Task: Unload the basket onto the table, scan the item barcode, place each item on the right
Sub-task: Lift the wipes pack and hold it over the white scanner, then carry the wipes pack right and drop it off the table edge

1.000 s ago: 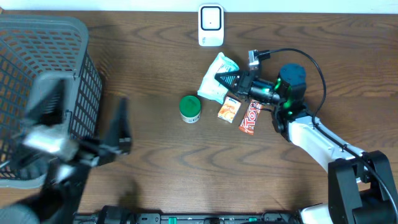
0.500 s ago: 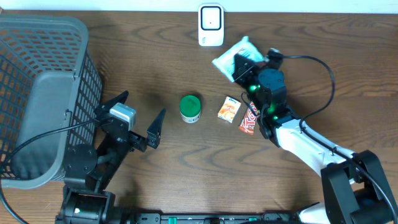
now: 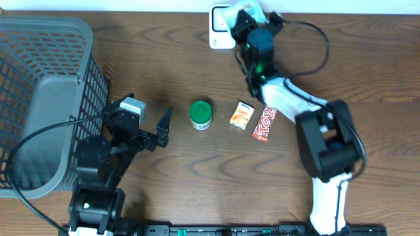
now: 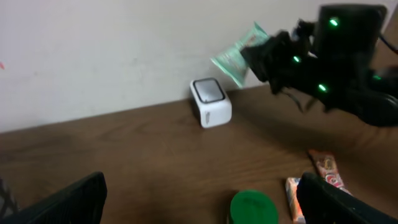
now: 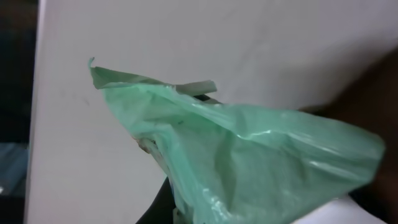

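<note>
The green packet (image 4: 239,53) is clamped between the right jaws, with the scanner (image 4: 211,102) just below them. The barcode should be turned flat toward the scanner window and held steady. The left jaws are spread wide, nothing between them.

A mock shop checkout, probably set up in a lab, is suggested. A wood-grain bench (image 3: 197,177) is backed by a plain white wall (image 4: 93,50). A grey shopping basket (image 3: 46,98) is placed beside the left end effector (image 3: 146,111) and a white barcode scanner (image 4: 211,102) just beside the right end effector (image 3: 241,18). Between the two are laid packaged goods: a green-lidded tub (image 3: 201,114), an orange packet (image 3: 242,115) and a red bar (image 3: 264,124).
</note>
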Motion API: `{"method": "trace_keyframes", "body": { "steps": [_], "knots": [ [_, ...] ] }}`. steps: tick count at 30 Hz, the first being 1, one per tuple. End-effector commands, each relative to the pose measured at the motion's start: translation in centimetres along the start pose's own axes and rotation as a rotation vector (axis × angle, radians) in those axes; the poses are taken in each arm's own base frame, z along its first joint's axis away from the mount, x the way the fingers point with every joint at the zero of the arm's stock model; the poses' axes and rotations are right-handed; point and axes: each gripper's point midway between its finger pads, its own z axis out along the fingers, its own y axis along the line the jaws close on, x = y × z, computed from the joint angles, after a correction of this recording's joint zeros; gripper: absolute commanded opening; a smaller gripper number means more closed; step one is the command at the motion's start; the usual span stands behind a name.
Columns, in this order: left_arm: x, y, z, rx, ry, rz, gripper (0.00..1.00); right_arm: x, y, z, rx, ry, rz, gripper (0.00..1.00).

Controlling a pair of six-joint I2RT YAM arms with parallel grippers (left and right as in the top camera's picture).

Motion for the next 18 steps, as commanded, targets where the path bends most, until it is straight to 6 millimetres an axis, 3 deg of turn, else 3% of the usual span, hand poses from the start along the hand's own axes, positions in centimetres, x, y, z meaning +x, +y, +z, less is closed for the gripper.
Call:
{"method": "trace_keyframes", "body": {
  "steps": [1,7,12,14,18],
  "knots": [
    [0.9,0.7,0.6,-0.029,0.032,-0.002,0.98,0.4,0.6,3.0,-0.044,-0.022,0.067,0.01],
    [2.0,2.6,1.1,-0.128,0.072,-0.008,0.98,2.9,-1.9,7.9,-0.07,-0.013,0.07,0.02],
    [2.1,2.6,1.2,-0.13,0.077,0.01,0.98,4.1,-4.7,9.0,0.011,0.016,0.047,0.01],
    [2.1,3.1,1.1,-0.154,0.078,0.011,0.98,3.8,-4.0,9.1,-0.007,0.011,-0.025,0.02],
    [1.5,3.1,1.1,-0.154,0.057,0.015,0.98,3.2,-0.1,8.7,-0.078,0.103,-0.153,0.01]
  ]
}}
